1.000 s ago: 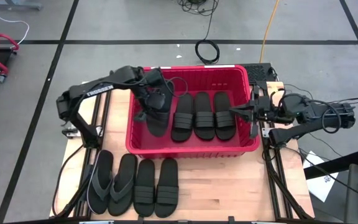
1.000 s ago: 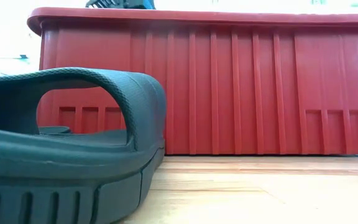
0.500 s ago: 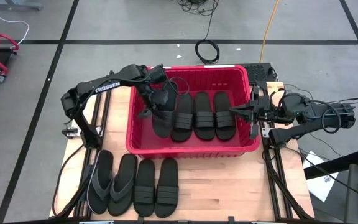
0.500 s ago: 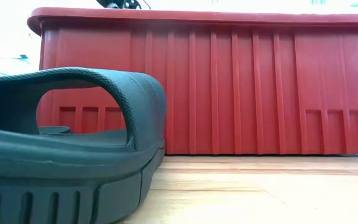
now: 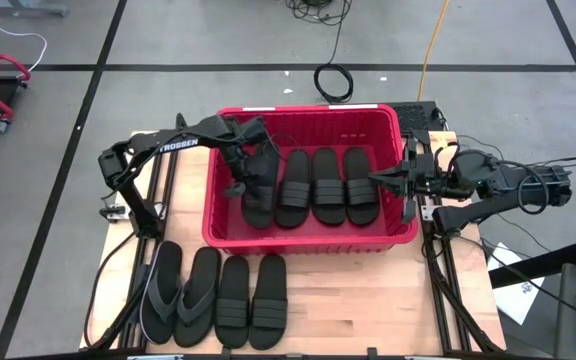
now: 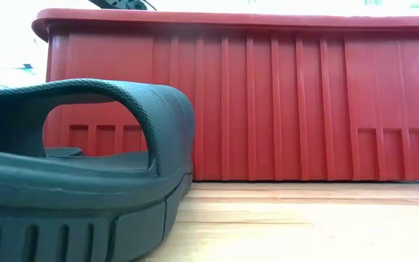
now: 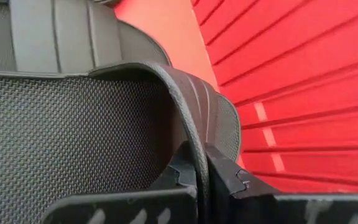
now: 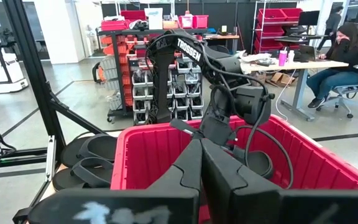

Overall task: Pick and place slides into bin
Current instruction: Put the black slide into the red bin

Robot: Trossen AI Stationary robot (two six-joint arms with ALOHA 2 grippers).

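Worktop [image 5: 368, 300] carries the red bin [image 5: 308, 238] at its far middle. Four slides in the bin: three flat abreast [image 5: 328, 185], a fourth [image 5: 256, 195] at their left. Two flip-flops and two more slides [image 5: 213, 298] in a row on the near left. Left pincer [image 5: 250, 172] inside the bin, clamped on the fourth slide's strap. Right pincer [image 5: 376, 179] closed, empty, above the bin's right wall.

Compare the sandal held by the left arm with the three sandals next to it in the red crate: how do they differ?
The held sandal is clamped at its strap by the left pincer; the three sandals are not touched. The held sandal lies nearest the left wall of the crate and looks slightly angled; the three sandals lie flat and parallel. All are black, with wide straps.
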